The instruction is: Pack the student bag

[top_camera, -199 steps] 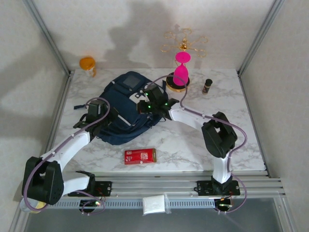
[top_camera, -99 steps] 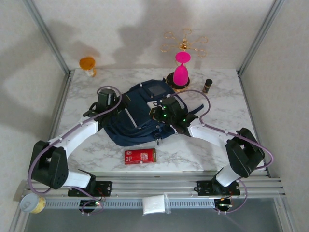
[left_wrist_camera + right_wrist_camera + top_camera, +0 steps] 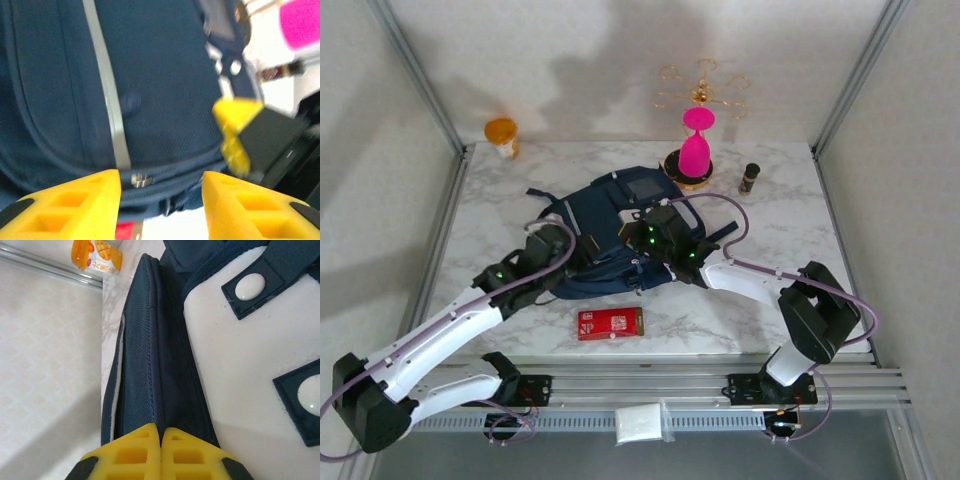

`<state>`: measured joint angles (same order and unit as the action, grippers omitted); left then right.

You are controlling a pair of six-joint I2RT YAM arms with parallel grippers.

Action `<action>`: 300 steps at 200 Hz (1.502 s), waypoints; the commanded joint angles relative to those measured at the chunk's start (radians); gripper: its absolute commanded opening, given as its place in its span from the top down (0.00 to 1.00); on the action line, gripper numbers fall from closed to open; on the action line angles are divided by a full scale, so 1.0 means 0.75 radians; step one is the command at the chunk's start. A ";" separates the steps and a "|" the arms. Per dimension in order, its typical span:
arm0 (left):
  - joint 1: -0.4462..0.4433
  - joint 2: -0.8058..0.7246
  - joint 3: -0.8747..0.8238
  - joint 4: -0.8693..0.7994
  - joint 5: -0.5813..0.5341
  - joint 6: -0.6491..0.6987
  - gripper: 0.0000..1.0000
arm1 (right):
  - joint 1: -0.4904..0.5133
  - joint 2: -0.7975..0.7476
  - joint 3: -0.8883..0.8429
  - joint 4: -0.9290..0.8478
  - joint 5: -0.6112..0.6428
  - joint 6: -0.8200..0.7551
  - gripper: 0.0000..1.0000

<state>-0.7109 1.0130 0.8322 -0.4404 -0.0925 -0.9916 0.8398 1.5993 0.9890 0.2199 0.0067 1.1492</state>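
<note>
The student bag (image 3: 610, 215) is a navy backpack lying flat in the middle of the table, its white patches (image 3: 240, 380) close to my right wrist camera. My right gripper (image 3: 655, 237) (image 3: 161, 432) is shut on a raised ridge of the bag's navy fabric (image 3: 150, 365). My left gripper (image 3: 577, 250) (image 3: 161, 200) stands open at the bag's near edge. Its yellow fingers (image 3: 75, 205) sit either side of the zipper line, where a metal zipper pull (image 3: 140, 179) shows. The light stripe (image 3: 107, 100) runs up the bag ahead of it.
A red box (image 3: 610, 323) lies on the marble just in front of the bag. A pink hourglass-shaped piece on a gold stand (image 3: 695, 150) and a small dark bottle (image 3: 750, 177) stand at the back right. An orange cup (image 3: 502, 133) is at the back left.
The bag has been pulled and turned toward the middle front. My left arm swung from the bag's left side round to its near edge. The right gripper stayed shut on the fabric.
</note>
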 commanded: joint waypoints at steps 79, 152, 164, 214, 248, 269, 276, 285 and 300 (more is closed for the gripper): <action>-0.206 0.297 0.085 -0.057 -0.378 -0.439 0.52 | 0.046 -0.003 -0.032 0.255 -0.015 0.028 1.00; -0.198 0.421 0.163 -0.123 -0.527 -0.589 0.51 | 0.076 0.017 -0.056 0.298 -0.002 0.054 1.00; -0.186 0.432 0.141 -0.086 -0.489 -0.604 0.52 | 0.075 0.015 -0.061 0.309 -0.005 0.062 1.00; -0.167 0.414 0.053 0.099 -0.531 -0.687 0.62 | 0.085 -0.012 -0.082 0.324 0.020 0.053 1.00; -0.160 0.453 0.088 0.197 -0.515 -0.677 0.68 | 0.093 -0.004 -0.097 0.343 0.012 0.059 1.00; -0.161 0.432 0.052 0.299 -0.513 -0.705 0.69 | 0.095 -0.001 -0.105 0.350 0.015 0.063 1.00; -0.159 0.425 0.033 0.335 -0.520 -0.720 0.69 | 0.096 -0.001 -0.109 0.354 0.016 0.065 1.00; -0.157 0.417 0.017 0.353 -0.527 -0.756 0.63 | 0.098 0.000 -0.108 0.357 0.016 0.065 1.00; -0.155 0.407 0.002 0.389 -0.542 -0.791 0.61 | 0.098 0.001 -0.109 0.357 0.014 0.067 1.00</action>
<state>-0.8440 1.3357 0.8433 -0.3027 -0.3527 -1.1275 0.8715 1.6123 0.9092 0.3851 0.0856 1.1763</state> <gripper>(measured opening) 0.382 0.052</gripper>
